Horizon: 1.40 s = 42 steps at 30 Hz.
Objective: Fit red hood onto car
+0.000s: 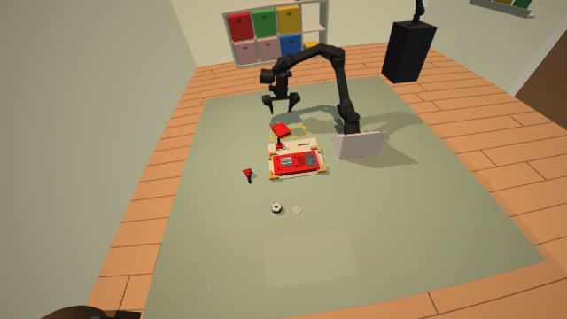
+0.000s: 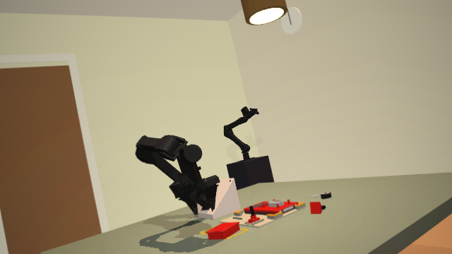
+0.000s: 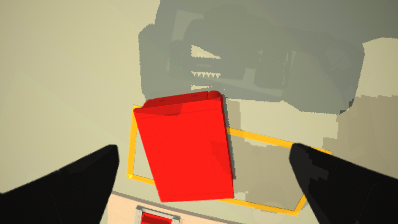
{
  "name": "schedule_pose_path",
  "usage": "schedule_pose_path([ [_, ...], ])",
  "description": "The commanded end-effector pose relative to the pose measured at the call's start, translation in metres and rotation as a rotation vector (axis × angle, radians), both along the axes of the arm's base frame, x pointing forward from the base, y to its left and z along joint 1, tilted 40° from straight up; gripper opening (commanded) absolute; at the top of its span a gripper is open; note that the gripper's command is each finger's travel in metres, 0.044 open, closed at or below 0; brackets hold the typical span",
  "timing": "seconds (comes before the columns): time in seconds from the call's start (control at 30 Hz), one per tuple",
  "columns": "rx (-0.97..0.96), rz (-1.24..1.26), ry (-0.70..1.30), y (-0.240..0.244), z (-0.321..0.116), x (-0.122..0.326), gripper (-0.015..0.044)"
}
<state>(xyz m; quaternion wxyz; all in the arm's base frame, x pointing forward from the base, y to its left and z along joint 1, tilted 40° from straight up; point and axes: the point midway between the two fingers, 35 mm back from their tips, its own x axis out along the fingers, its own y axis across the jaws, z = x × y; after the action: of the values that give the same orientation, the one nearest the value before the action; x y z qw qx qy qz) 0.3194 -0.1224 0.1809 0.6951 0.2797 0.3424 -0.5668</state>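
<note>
The red hood point(image 1: 281, 129) point(image 2: 223, 231) point(image 3: 187, 155) lies roof up on the table, partly over the left part of a yellow outline point(image 3: 260, 138) and askew to it. My gripper point(image 1: 281, 112) point(image 2: 205, 213) point(image 3: 206, 153) is open and empty, pointing down above the hood. In the wrist view the hood shows between the two fingertips, nearer the left one, with gaps on both sides. The red chassis point(image 1: 301, 160) point(image 2: 261, 210) sits in the jig point(image 1: 292, 148) point(image 2: 229, 221) with the grey engine block point(image 1: 286, 161) point(image 2: 275, 203) on it. Its pegs are small in view; the hood's holes are hidden.
A red piece with a black knob point(image 1: 279, 143) point(image 2: 253, 215) stands on the jig board beside the hood. A red and black piece point(image 1: 247, 173) point(image 2: 316, 207), a wheel point(image 1: 276, 206) point(image 2: 325, 195) and a pale square point(image 1: 297, 210) lie beyond. The pale wedge point(image 1: 361, 145) point(image 2: 227, 197) stands by my arm's base.
</note>
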Motion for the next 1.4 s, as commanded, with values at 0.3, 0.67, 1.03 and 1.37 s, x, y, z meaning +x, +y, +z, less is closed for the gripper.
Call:
schedule_pose_path([
  [0.3,-0.065,0.053,0.236,0.033,-0.039,0.020,0.0440],
  [0.67,-0.065,0.053,0.235,0.029,-0.044,0.020,0.0440],
  [1.03,-0.065,0.053,0.235,0.025,-0.049,0.020,0.0440],
  [1.37,-0.065,0.053,0.235,0.021,-0.054,0.020,0.0440],
])
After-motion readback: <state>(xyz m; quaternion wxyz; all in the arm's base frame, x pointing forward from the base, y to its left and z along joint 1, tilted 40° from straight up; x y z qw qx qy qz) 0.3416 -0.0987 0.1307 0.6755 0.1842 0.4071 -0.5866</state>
